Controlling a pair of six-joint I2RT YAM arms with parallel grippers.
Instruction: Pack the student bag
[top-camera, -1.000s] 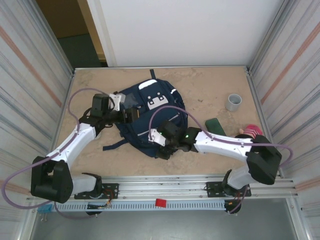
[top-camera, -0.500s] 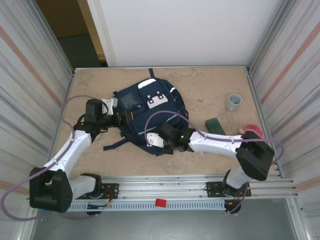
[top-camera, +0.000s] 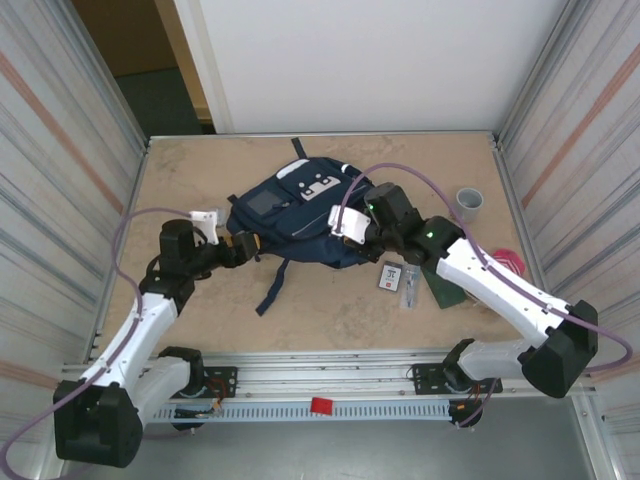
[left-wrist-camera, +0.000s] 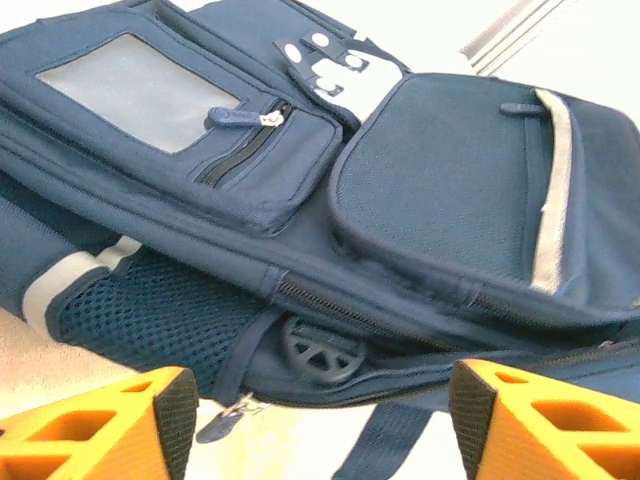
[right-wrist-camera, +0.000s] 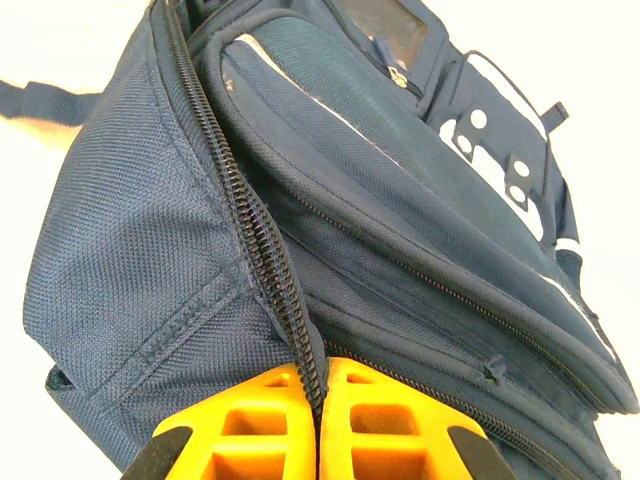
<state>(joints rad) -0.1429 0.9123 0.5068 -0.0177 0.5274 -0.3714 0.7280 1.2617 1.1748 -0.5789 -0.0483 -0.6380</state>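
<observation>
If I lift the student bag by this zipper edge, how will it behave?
Likely floppy: the student bag is soft, creased fabric, so it should sag below the right gripper pinching its zipper. The loose strap may drag.

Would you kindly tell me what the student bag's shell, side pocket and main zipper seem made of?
The student bag shell: matte navy woven synthetic, probably nylon or polyester; coarse weave shows. Its side pocket: open mesh, holes visible. Its zipper: dark coil teeth, likely plastic.
</observation>
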